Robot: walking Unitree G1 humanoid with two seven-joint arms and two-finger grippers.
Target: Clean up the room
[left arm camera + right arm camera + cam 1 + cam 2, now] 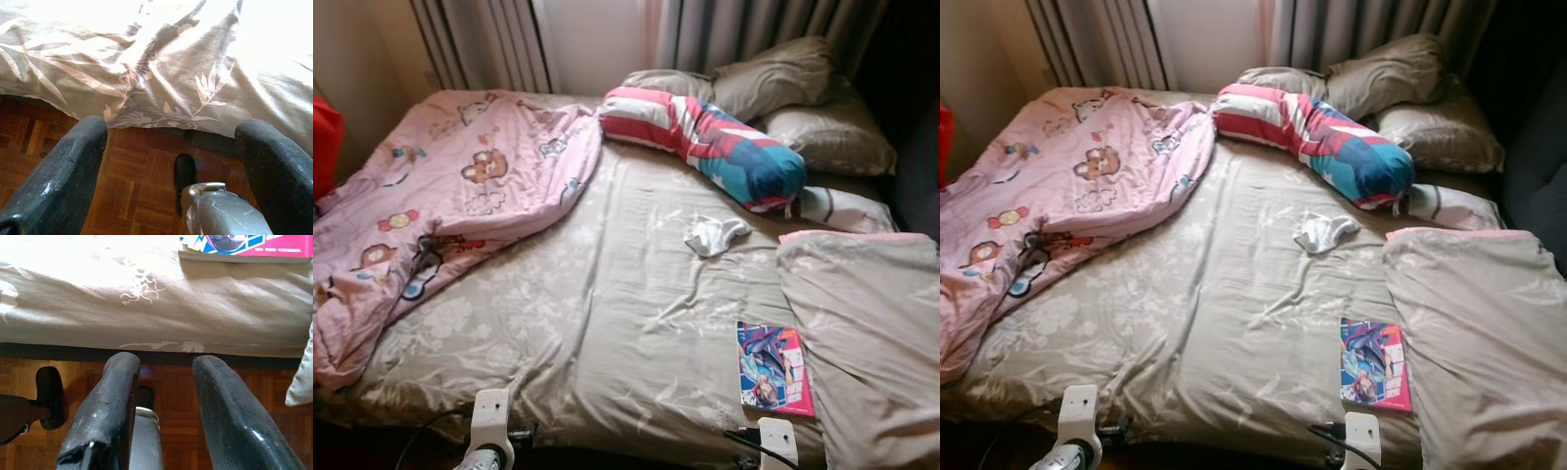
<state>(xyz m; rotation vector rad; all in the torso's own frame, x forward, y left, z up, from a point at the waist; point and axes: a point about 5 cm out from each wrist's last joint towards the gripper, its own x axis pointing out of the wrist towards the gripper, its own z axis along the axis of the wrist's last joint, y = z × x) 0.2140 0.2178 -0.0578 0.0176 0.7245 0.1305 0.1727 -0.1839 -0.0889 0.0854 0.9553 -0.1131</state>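
Observation:
A bed with a beige leaf-print sheet (607,323) stands before me. On it lie a crumpled pink cartoon blanket (440,196) at the left, a small white cloth (717,235) near the middle, and a colourful comic book (773,367) by the front edge at the right. A striped red, white and blue bolster (705,142) rests near the head. My left gripper (171,132) is open, low at the bed's front edge over the floor. My right gripper (166,364) is open too, just below the comic book (244,245). Neither holds anything.
Beige pillows (783,83) are piled at the head, and a beige duvet (867,323) covers the right side. Something red (325,147) stands at the far left. Curtains (489,39) hang behind. Under the bed edge is wooden parquet floor (137,186).

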